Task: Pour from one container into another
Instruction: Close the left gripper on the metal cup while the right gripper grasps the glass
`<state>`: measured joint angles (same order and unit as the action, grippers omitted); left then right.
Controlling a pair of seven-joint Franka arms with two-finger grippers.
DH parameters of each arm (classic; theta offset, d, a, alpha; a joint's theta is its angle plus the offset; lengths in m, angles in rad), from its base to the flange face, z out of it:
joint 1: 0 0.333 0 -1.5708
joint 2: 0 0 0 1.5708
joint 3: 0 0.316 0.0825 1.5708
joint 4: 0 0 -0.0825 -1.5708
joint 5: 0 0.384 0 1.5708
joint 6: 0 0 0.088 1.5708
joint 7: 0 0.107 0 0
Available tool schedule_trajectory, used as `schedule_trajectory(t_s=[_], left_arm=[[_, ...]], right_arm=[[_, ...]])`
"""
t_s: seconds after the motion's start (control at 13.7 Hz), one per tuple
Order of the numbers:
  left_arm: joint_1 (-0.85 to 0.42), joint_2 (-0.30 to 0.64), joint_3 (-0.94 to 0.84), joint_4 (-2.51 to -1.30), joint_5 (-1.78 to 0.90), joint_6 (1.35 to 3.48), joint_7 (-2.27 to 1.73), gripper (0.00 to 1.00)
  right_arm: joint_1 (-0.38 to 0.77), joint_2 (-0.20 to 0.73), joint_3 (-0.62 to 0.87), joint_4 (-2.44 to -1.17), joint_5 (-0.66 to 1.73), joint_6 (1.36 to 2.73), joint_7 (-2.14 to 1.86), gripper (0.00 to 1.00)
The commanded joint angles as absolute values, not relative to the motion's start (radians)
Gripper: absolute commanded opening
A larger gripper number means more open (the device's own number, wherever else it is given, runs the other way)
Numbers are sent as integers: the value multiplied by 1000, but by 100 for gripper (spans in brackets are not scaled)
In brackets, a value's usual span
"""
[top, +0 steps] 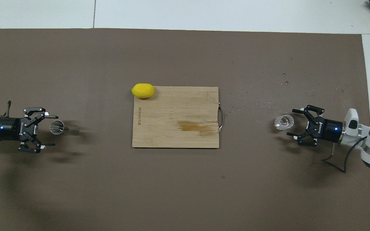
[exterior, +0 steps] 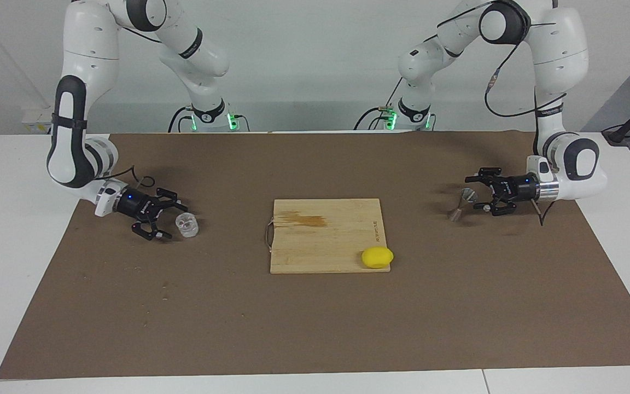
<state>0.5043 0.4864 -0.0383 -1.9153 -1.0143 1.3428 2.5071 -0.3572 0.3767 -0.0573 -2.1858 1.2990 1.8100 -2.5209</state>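
Low over the brown paper-like mat (exterior: 315, 328), both grippers lie nearly level with fingers spread apart, each facing one vessel. Toward the right arm's end stands one short, thick-walled clear glass cup (exterior: 187, 225) with something pinkish inside; the right gripper (exterior: 168, 221) sits just beside it, its open fingers reaching toward the glass without closing on it. Toward the left arm's end stands one small grey metal jigger (exterior: 461, 203), hourglass-shaped with a narrow waist, and the left gripper (exterior: 482, 192) is open right next to it; whether a fingertip touches the metal cannot be told. Between the two, mid-table, lies one rectangular bamboo cutting board (exterior: 315, 241) with a wire handle and a darker stain. One smooth yellow lemon (exterior: 377, 257) rests on a corner of it.
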Motion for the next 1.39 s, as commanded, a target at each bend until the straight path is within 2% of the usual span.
schedule_trajectory(t_s=[0.0,0.44,0.66,0.88,1.1,1.32], left_arm=[[503,494,-41,-1911,-1035,1353,2531,100],[497,488,-46,-1950,-1065,1350,2533,100],[495,489,-48,-1950,-1069,1347,2533,100],[497,489,-51,-1959,-1069,1342,2537,100],[497,488,-51,-1963,-1071,1336,2540,100],[497,488,-51,-1965,-1072,1318,2540,100]], right_arm=[[-339,379,-57,-2197,1339,1833,-2559,100],[-337,382,-57,-2194,1335,1861,-2569,100],[-325,388,-57,-2187,1335,1864,-2571,95],[-319,388,-57,-2187,1335,1875,-2580,87],[-319,388,-57,-2187,1335,1875,-2582,73],[-319,388,-57,-2186,1335,1873,-2582,70]])
